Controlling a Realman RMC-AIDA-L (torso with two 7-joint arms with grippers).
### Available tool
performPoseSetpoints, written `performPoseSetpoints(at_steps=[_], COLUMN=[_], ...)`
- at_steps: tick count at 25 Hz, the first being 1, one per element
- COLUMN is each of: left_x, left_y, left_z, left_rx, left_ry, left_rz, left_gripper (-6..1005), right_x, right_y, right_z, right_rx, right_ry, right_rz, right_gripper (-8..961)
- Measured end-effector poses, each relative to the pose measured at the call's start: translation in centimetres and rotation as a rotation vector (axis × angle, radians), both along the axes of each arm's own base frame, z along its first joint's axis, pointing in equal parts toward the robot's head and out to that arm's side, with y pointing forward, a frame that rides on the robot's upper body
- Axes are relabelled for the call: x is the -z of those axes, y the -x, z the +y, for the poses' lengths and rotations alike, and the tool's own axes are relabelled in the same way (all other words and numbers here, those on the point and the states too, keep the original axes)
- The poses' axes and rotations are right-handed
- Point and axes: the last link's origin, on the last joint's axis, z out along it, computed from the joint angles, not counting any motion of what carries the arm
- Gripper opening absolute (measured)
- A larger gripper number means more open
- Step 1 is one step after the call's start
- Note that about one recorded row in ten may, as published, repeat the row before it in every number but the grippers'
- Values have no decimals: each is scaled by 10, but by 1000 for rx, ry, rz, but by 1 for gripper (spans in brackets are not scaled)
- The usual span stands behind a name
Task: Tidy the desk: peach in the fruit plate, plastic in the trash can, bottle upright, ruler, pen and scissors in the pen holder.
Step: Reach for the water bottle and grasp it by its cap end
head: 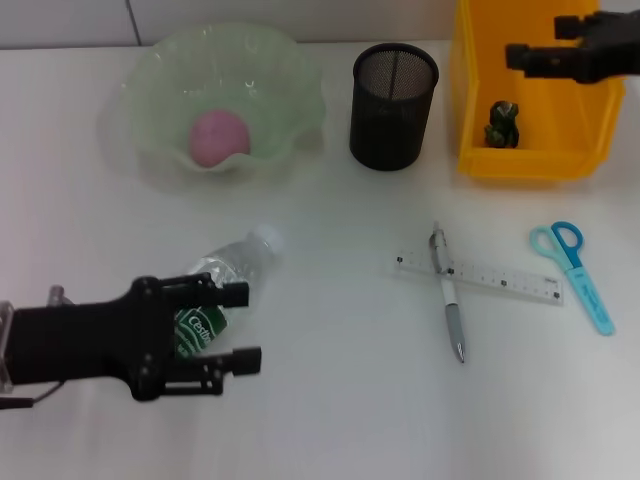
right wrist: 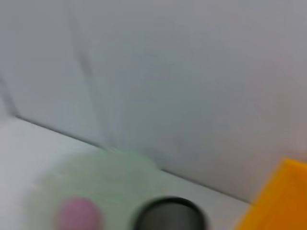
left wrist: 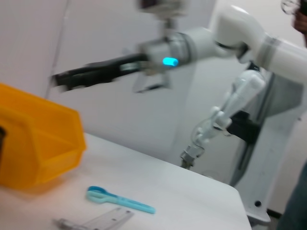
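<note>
Your left gripper [head: 240, 326] reaches in level from the left edge of the desk [head: 330, 400], near its front left corner, with its 2 fingers spread wide above the lying bottle [head: 222, 285]. The bottle's label end lies below the fingers and its white cap points toward the back; you cannot tell from the head view whether either finger touches it.

Your right gripper [head: 520, 56] hangs above the yellow trash can [head: 520, 160] at the back right corner, pointing toward the left. Its fingers are open.

In the head view the peach [head: 220, 137] lies in the green fruit plate [head: 160, 70] at the back left, and the black mesh pen holder [head: 394, 105] stands between plate and trash can. A dark crumpled piece of plastic [head: 502, 124] rests inside the trash can. Toward the right front, the pen [head: 448, 293] lies across the clear ruler [head: 478, 276], and the blue scissors [head: 575, 268] lie just beside the ruler's right end, near the right edge.

The left wrist view gives you what the head view lacks: the right arm [left wrist: 240, 36] seen from the side, held out level above the trash can [left wrist: 38, 143], with the scissors [left wrist: 120, 201] and a ruler end [left wrist: 98, 221] on the desk below.

The right wrist view shows only blurred shapes of the fruit plate [right wrist: 115, 177], peach [right wrist: 79, 214], pen holder [right wrist: 170, 215] and a trash can corner [right wrist: 283, 196].
</note>
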Motion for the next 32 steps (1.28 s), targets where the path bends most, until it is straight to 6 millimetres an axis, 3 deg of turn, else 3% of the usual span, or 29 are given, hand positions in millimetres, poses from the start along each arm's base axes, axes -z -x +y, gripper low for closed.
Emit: performPoseSetpoints(at_steps=[1, 2, 3, 6, 7, 13, 14, 15, 17, 18, 22, 24, 27, 32], left_x=[-8, -15, -15, -30, -38, -50, -51, -51, -49, -44, -31, -11, 18, 37], left_y=[-1, -3, -3, -11, -20, -50, -73, -73, -97, -113, -129, -139, -144, -144], left_z=[7, 14, 14, 26, 36, 63, 78, 78, 92, 103, 117, 128, 133, 132], left_rx=[-62, -112, -112, -173, -201, -270, -296, -296, -307, -318, -346, -366, -371, -377], left_ry=[16, 28, 28, 43, 53, 98, 131, 131, 154, 161, 152, 114, 46, -8], left_rz=[13, 30, 30, 64, 88, 149, 193, 193, 264, 345, 472, 623, 846, 974], left_gripper=[784, 784, 784, 784, 784, 784, 784, 784, 784, 784, 784, 785, 780, 769], right_x=[-4, -10, -10, -6, 1, 22, 26, 29, 40, 40, 51, 53, 55, 56], right_y=[-3, -13, -13, -33, -48, -74, -76, -78, -80, -80, -85, -86, -90, -92], right_z=[-14, -41, -41, -76, -96, -130, -135, -140, -148, -148, -155, -157, -157, -157], right_rx=[-52, -152, -152, -271, -329, -396, -405, -411, -407, -407, -374, -370, -350, -343], right_ry=[20, 72, 72, 145, 172, 191, 201, 221, 285, 285, 324, 324, 315, 314], right_rz=[55, 161, 161, 273, 329, 404, 406, 403, 391, 391, 372, 372, 371, 365], right_gripper=[836, 851, 851, 852, 852, 851, 851, 851, 851, 850, 850, 850, 849, 847])
